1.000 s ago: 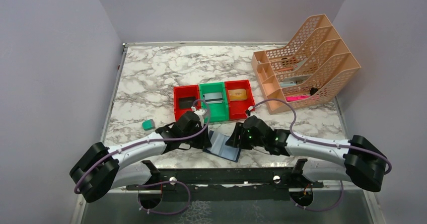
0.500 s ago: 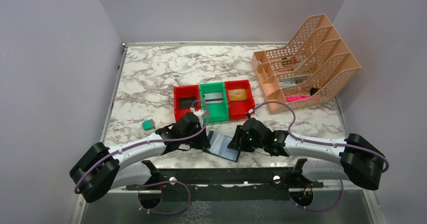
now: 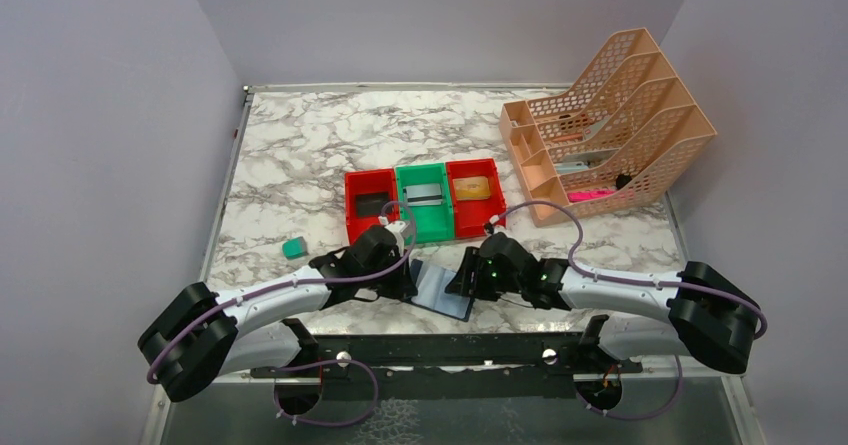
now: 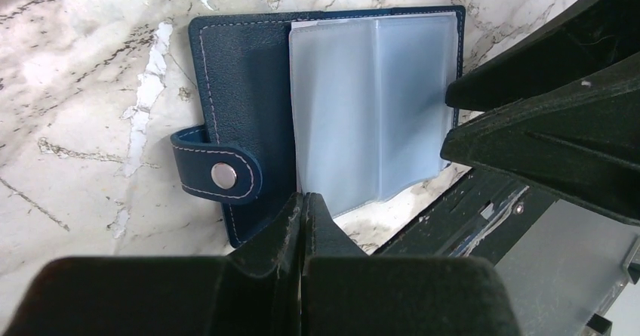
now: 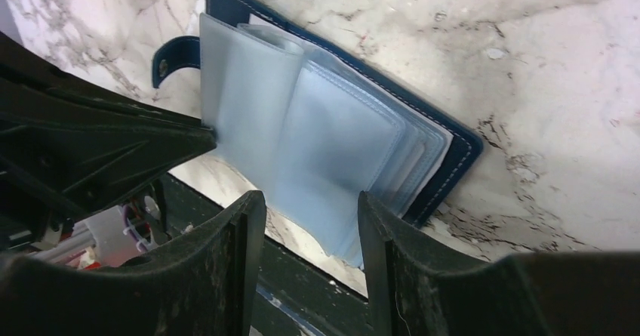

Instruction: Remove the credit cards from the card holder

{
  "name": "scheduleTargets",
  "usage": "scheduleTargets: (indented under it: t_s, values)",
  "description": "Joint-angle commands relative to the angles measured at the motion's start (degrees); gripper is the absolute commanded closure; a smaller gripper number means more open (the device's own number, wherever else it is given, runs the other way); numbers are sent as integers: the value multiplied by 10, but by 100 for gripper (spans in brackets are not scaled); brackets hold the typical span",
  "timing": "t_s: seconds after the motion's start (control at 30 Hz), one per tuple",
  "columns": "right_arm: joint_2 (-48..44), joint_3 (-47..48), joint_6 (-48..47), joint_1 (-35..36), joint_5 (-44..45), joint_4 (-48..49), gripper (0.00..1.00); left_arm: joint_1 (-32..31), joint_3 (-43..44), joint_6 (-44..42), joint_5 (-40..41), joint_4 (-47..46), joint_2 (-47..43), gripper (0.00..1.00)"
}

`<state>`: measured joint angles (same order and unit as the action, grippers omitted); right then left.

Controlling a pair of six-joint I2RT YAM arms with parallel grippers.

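Note:
The navy card holder [image 3: 443,287] lies open on the table near the front edge, between my two grippers. Its snap tab [image 4: 215,174] and pale pockets [image 4: 370,109] show no cards in either wrist view [image 5: 332,147]. My left gripper [image 3: 405,283] is shut with nothing between its fingers, and its tips [image 4: 303,200] are at the holder's near edge. My right gripper [image 3: 462,283] is open, its fingers straddling the loose pocket edges [image 5: 311,200]. A black card [image 3: 370,203], a silver-grey card [image 3: 424,195] and a gold card [image 3: 474,187] each lie in a bin.
Three joined bins, red [image 3: 352,205], green [image 3: 402,205] and red [image 3: 498,200], stand just behind the holder. A small teal block [image 3: 293,248] lies at the left. A peach mesh file rack [image 3: 610,115] stands at the back right. The black front rail [image 3: 450,350] runs just below the holder.
My right gripper has barely moved, still over the holder's pockets. The left gripper has stayed at the holder's left edge.

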<state>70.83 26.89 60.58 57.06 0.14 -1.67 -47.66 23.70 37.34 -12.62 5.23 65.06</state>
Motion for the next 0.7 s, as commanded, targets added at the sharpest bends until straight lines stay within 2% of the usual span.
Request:
scheduleTargets:
  t_s: [0.0, 0.47, 0.53, 0.67]
  values:
    - [-1, 11, 3, 2, -18, 44, 47, -7, -5, 6, 1, -15, -3, 100]
    - [16, 32, -7, 3, -38, 89, 46, -16, -10, 26, 14, -14, -26, 100]
    - [18, 45, -12, 2, -28, 59, 46, -16, -13, 34, 17, -14, -35, 100]
    - [16, 74, -3, 2, 24, -64, 43, -16, -27, 54, 30, -14, -64, 100]
